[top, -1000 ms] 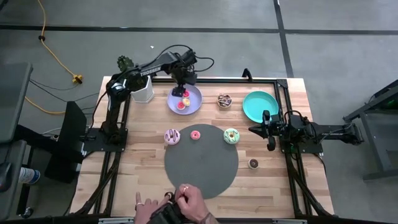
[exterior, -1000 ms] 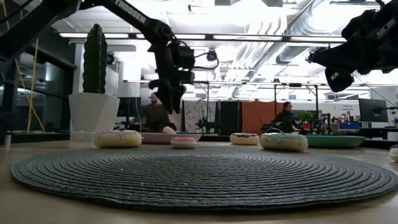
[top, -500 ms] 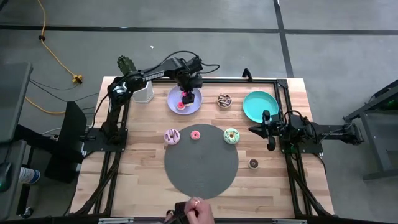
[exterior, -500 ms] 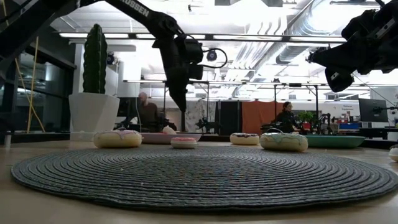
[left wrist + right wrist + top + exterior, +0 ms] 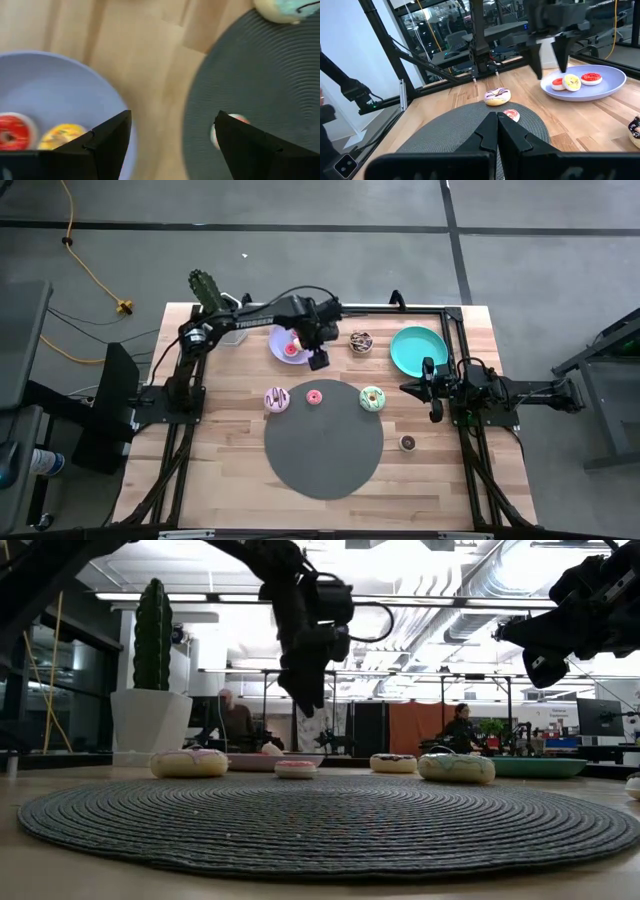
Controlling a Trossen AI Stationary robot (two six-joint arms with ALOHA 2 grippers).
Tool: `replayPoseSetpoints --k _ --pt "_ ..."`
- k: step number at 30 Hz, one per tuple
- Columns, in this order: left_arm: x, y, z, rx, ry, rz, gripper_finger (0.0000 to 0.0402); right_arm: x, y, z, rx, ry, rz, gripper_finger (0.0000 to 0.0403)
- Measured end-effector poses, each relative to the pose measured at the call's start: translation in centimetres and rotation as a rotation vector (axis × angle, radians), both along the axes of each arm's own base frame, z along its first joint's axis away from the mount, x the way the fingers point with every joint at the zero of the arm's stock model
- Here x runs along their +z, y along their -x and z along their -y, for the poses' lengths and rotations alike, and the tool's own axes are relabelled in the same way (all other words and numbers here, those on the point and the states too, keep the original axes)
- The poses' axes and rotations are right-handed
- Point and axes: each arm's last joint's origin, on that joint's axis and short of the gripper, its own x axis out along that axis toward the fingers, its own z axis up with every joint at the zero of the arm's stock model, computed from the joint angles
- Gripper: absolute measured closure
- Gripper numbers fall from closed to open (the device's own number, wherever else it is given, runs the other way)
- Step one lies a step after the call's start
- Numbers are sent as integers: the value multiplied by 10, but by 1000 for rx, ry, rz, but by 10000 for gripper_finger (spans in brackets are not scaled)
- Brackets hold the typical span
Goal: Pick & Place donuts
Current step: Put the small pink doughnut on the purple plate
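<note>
Donuts, small toy rings, spread over the table (image 5: 220, 470) in the high view. Red donut (image 5: 291, 350) and, beside it, yellow donut (image 5: 294, 340), both on the lavender plate (image 5: 279, 341) at far centre-left. White-purple donut (image 5: 277, 399) just off the left edge of the dark mat (image 5: 323, 455). Pink donut (image 5: 314, 396) on the mat's far edge. Green donut (image 5: 372, 397) on the mat's far right edge. Chocolate donut (image 5: 361, 340) on bare wood between the lavender plate and the teal plate (image 5: 417, 348). Small dark donut (image 5: 408, 442) to the right of the mat.

Left gripper (image 5: 318, 358): over the near right rim of the lavender plate, raised clear of the table in the low view. Its wrist view alone shows the fingers spread, nothing between them, with the plate's red and yellow donuts on one side and the mat with the pink donut on the other.

Right gripper (image 5: 418, 386): waiting at the right of the table, just near of the teal plate. Its wrist view shows the fingers pressed together, empty, and a second red donut (image 5: 559, 83) on the lavender plate, which the left arm hides from above.

Low view adds a potted cactus (image 5: 152, 635) at far left and people seated in the room beyond.
</note>
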Motion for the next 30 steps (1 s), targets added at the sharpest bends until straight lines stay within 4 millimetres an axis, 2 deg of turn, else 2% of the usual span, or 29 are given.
replayPoseSetpoints --k 10,18,24,30 --pt "-1 -11 39 2 38 -22 124 0 0 0 0 0 0 402" --pt "-1 -11 49 -8 34 -47 124 0 0 0 0 0 0 402" --pt "-2 -11 57 113 67 -78 124 0 0 0 0 0 1 402" --pt "-4 -9 65 329 83 -143 124 0 0 0 0 0 0 402"
